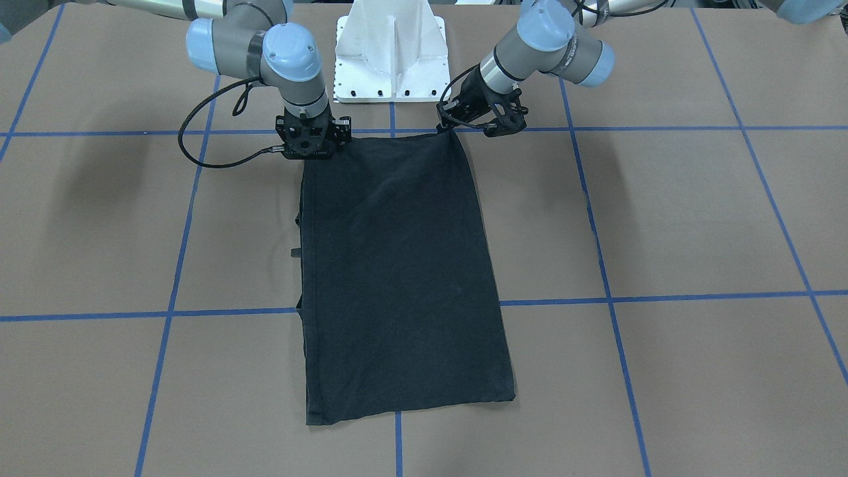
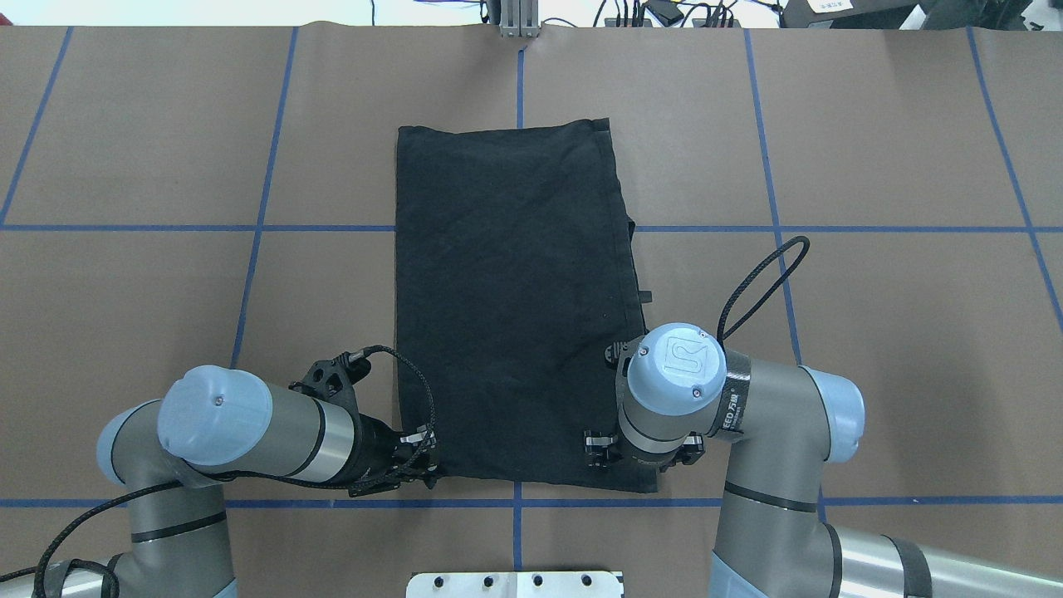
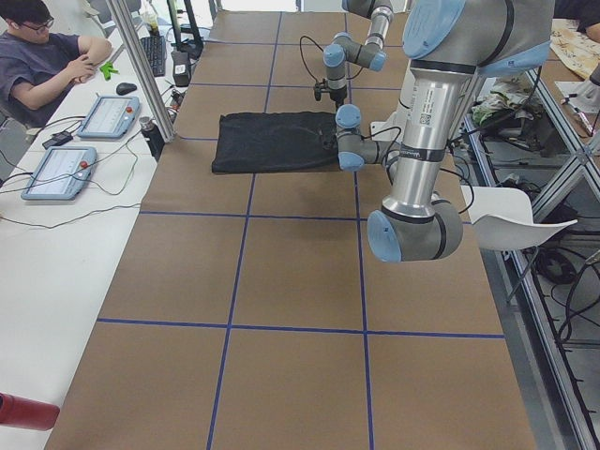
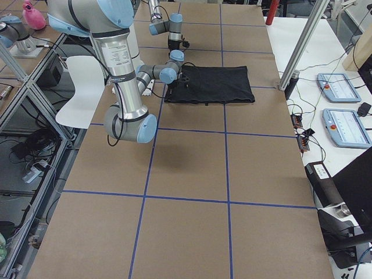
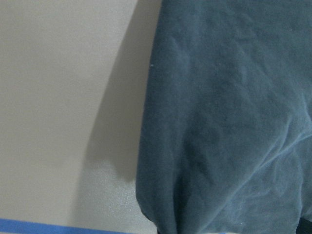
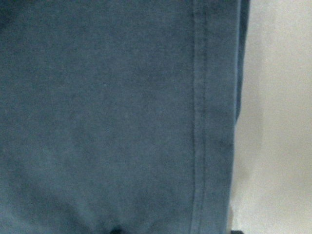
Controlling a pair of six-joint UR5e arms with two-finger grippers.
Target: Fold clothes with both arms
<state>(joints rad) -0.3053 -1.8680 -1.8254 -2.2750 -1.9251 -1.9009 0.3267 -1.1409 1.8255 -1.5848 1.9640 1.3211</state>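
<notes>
The clothes are one black T-shirt point(image 1: 397, 265), folded into a long rectangle that lies flat across the table's middle point(image 2: 515, 291); no print shows. My left gripper point(image 2: 425, 455) is at the shirt's near left corner, which is drawn to a point point(image 1: 452, 130) and slightly lifted, as the left wrist view point(image 5: 229, 122) shows. My right gripper point(image 1: 311, 154) is down over the near right corner, mostly hidden under its wrist point(image 2: 635, 444). Dark cloth with a stitched hem point(image 6: 107, 112) fills the right wrist view. The left gripper appears shut on the cloth; the right one is open.
The white mount plate point(image 1: 389, 59) stands just behind the shirt's near edge. Blue tape lines point(image 2: 266, 228) grid the brown table. A person point(image 3: 42, 66) sits at a side table with control pendants point(image 3: 56, 171). A white curved piece is part of the robot's stand.
</notes>
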